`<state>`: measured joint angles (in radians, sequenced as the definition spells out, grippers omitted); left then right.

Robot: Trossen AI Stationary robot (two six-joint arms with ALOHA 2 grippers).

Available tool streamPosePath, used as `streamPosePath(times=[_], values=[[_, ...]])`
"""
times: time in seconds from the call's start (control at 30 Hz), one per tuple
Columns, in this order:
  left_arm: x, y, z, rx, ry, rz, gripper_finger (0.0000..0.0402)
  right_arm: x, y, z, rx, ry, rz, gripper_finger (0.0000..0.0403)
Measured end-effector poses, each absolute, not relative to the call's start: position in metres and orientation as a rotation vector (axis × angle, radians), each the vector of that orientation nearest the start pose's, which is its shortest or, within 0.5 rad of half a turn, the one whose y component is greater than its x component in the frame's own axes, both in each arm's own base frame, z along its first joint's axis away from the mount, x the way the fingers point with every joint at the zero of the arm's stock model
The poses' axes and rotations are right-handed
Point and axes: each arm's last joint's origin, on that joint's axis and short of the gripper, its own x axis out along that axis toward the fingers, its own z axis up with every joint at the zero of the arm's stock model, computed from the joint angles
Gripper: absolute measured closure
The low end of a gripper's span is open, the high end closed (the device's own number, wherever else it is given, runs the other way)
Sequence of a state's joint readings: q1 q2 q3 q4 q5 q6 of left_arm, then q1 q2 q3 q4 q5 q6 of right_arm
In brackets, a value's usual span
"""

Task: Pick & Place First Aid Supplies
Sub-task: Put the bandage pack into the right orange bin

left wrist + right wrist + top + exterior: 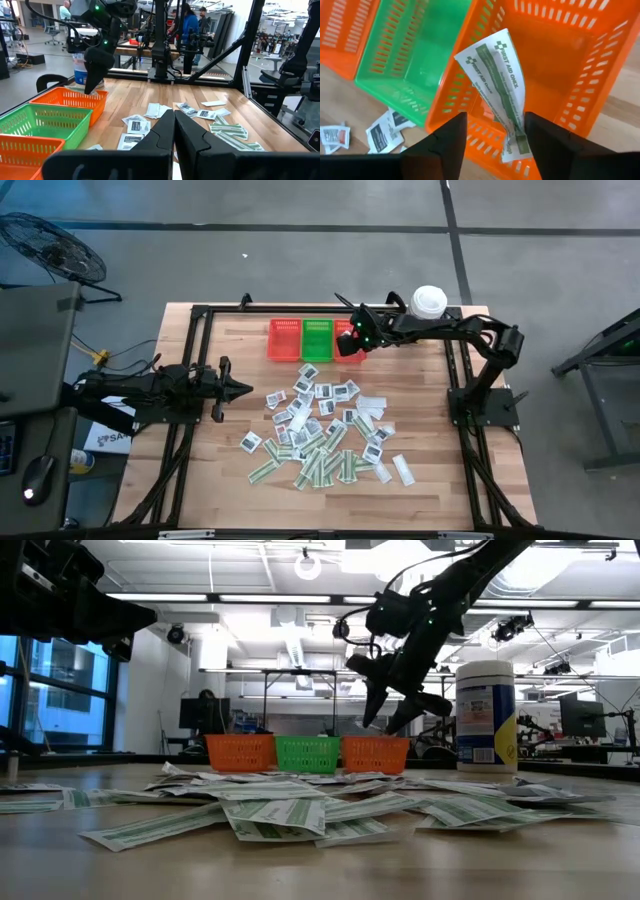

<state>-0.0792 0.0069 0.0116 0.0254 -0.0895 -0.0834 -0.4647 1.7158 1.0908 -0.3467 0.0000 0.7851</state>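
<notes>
The right gripper [492,137] hangs over the rightmost orange basket [560,60] at the far edge of the table [420,500], its fingers spread apart. A green-and-white packet [497,75] sits between them, tilted over the basket's near rim, partly inside; whether either finger touches it I cannot tell. A green basket [318,338] and another orange basket [284,339] stand just left of that one. The remaining packets [320,430] lie scattered mid-table, nearer than the baskets. A white tub [429,302] stands at the far right. The left gripper [243,389] waits left of the pile, jaws together, holding nothing
</notes>
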Motion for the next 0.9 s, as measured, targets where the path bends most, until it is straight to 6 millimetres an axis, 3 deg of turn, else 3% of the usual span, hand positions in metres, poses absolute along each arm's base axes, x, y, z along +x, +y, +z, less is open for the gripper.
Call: streamPosePath(times=[0.17,0.43,0.53,0.7,0.9], values=[[0.097,-0.005,0.169,-0.086,-0.031,0.009,0.0400,0.308,-0.152,0.202,0.849,0.707,-0.827,0.0188],[0.097,-0.005,0.169,-0.086,-0.031,0.009,0.0400,0.316,-0.137,0.208,0.470,0.804,-0.782,0.0180],[0.097,-0.005,0.169,-0.086,-0.031,0.009,0.0400,0.316,-0.128,0.222,0.381,0.780,-0.728,0.0180],[0.097,-0.005,0.169,-0.086,-0.030,0.009,0.0400,0.316,-0.093,0.260,0.188,0.673,-0.612,0.0180],[0.097,-0.005,0.169,-0.086,-0.031,0.009,0.0400,0.315,-0.031,0.303,-0.203,0.508,-0.472,0.0180]])
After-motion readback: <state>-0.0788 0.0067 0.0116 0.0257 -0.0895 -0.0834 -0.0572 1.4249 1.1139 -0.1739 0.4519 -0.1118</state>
